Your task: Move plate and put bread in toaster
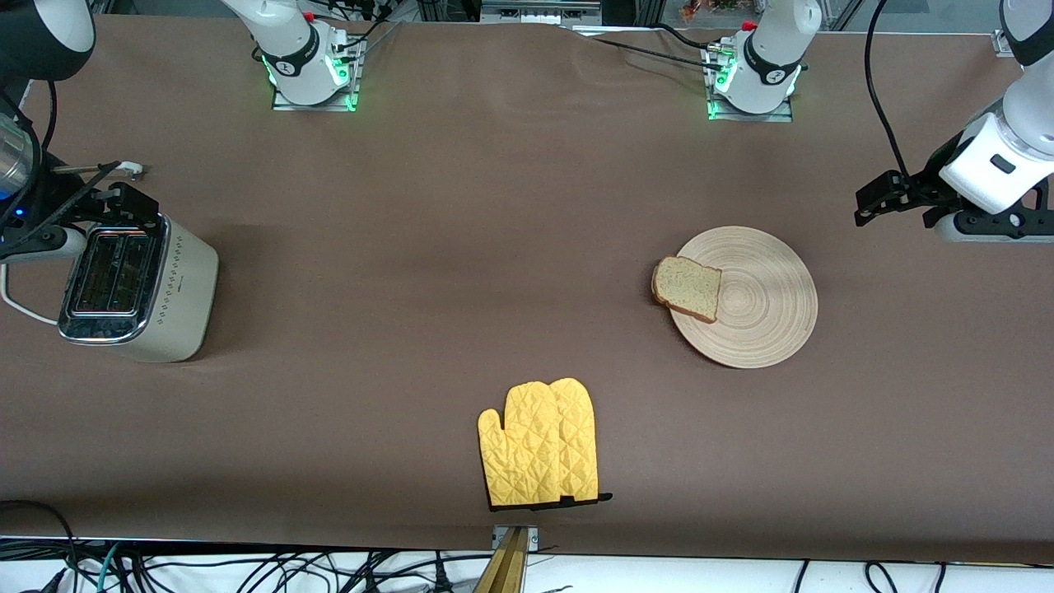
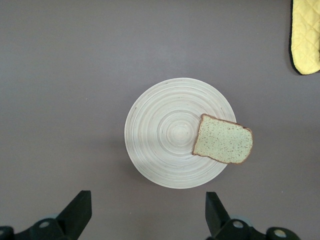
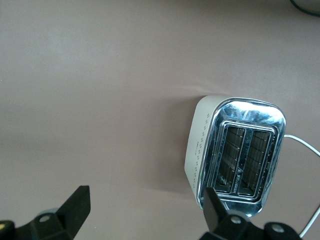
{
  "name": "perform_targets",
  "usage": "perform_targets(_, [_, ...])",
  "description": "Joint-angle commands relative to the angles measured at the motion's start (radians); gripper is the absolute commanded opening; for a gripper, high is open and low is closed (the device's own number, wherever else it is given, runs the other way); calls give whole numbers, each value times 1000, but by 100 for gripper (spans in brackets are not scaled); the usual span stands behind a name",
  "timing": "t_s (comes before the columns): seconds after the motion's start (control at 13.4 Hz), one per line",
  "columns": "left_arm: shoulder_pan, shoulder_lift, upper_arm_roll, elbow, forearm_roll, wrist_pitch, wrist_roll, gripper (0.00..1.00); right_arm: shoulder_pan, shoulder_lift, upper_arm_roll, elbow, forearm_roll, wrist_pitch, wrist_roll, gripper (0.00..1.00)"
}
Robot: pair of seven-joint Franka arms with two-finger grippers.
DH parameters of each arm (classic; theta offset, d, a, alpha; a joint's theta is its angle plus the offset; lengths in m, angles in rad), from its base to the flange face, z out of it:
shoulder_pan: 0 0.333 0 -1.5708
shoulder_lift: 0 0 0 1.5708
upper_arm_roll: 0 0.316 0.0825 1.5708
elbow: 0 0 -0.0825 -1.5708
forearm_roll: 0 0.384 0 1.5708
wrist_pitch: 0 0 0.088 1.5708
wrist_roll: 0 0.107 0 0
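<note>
Your left gripper (image 1: 865, 206) is the one that matters right now. It hangs in the air at the left arm's end of the table with its fingers (image 2: 77, 210) spread wide and nothing between them. In the left wrist view the plate (image 2: 160, 145) sits ahead of the open jaws, off to the right of the middle of the gap between them, well apart from the tips. So, judging from that, you're looking at a reach forward and down, with some sideways shift needed.

The bread (image 2: 223, 140) lies flat on the plate, off toward one finger's side of the jaw line, and its edge hangs out over the plate's rim (the rim toward the right arm's end of the table). It's longer than wide, so there's a long axis to line up with, running out over the rim. Looks light brown, speckled with seeds, darker crust all round. The plate is pale wood with ring grain, flat and low, so I'd guess the rim is your only purchase.

The right gripper (image 1: 115, 198) waits over the toaster (image 1: 136, 284) at the right arm's end of the table, jaws also apart and empty; in its wrist view the toaster (image 3: 235, 152) sits ahead of one finger, off the midline. Both slots look empty. A yellow oven mitt (image 1: 539, 442) lies between the two ends, nearer the front camera.
</note>
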Motion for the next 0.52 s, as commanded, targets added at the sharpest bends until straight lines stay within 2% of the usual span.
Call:
perform_targets(0.0, [-2, 15, -2, 31, -23, -20, -5, 100, -14, 6, 7, 17, 18, -4, 0, 100])
perform_targets(0.45, [1, 18, -2, 31, -28, -20, 1, 100, -14, 11, 5, 17, 20, -4, -2, 100])
